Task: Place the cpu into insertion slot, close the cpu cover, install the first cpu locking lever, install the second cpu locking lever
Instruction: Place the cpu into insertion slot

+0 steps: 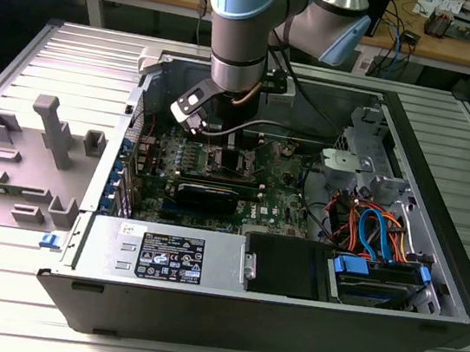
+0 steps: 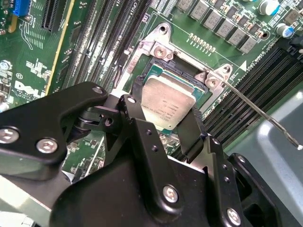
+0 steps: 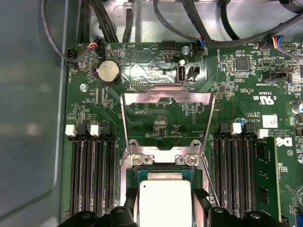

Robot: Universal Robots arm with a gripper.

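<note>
Bright even light; glare on cpu (image 3: 164, 202); shadows soft.

The gripper (image 2: 165, 108) has its black fingers (image 2: 192, 130) pressed against opposite edges of the cpu (image 2: 168, 98), silver top facing up, right over the insertion slot (image 2: 163, 70). Can't tell if it's fully seated. A thin locking lever (image 2: 255, 111) sticks out sideways, and black memory slots (image 2: 109, 42) flank the socket on the green motherboard (image 2: 28, 71).
</note>
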